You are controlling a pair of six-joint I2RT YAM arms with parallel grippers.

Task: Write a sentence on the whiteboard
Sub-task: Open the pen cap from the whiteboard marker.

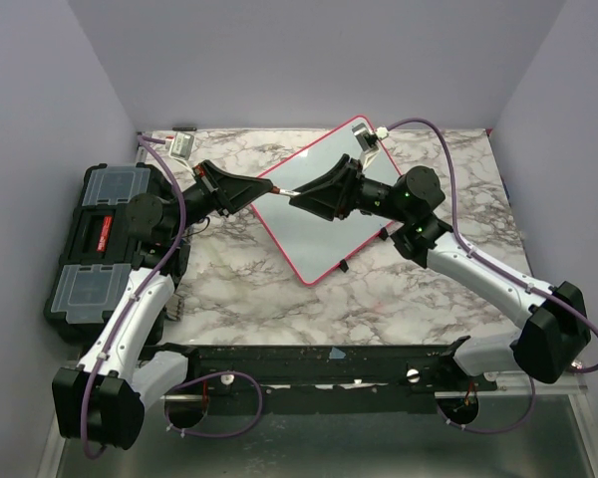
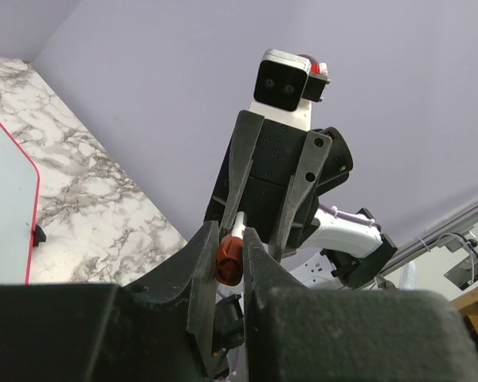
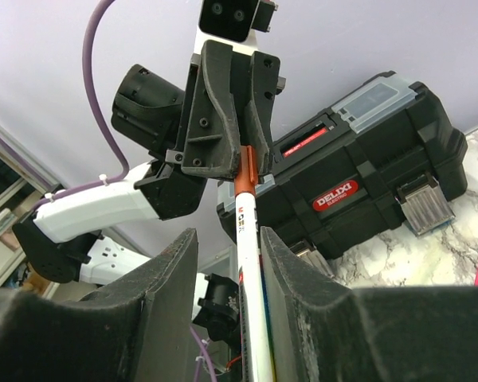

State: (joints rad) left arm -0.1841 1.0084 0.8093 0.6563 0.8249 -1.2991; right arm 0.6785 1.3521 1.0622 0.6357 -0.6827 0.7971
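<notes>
Both arms meet in mid-air above the left corner of the flat, pale grey-white whiteboard with the thin red frame [image 1: 311, 237]. It lies skewed on the marble-patterned table [image 1: 279, 311], toward the far edge, and I see no writing on it.

Left gripper [image 2: 229, 247] is clamped on the red-brown cap [image 3: 247, 165] of the white-barrelled marker [image 3: 252, 270]. Right gripper [image 3: 231, 248] is narrow around the barrel but not clamped. One finger looks to be touching and there's a visible gap on the other side.

Risks as I see them:
- Off-centre closing shoves the barrel sideways and levers it in the cap, so it jams or twists out of the left grip.
- A weak hold on the smooth barrel lets it slide through on the pull, and the cap stays on.
- A pull off the marker's axis could make the cap pop suddenly, dropping the marker onto the board or toward the black plastic toolbox [image 1: 100, 239] at the table's left edge.
- The wrists are very close, so a small overshoot means contact.
- The board looks unsecured, so pen pressure may push it.
</notes>
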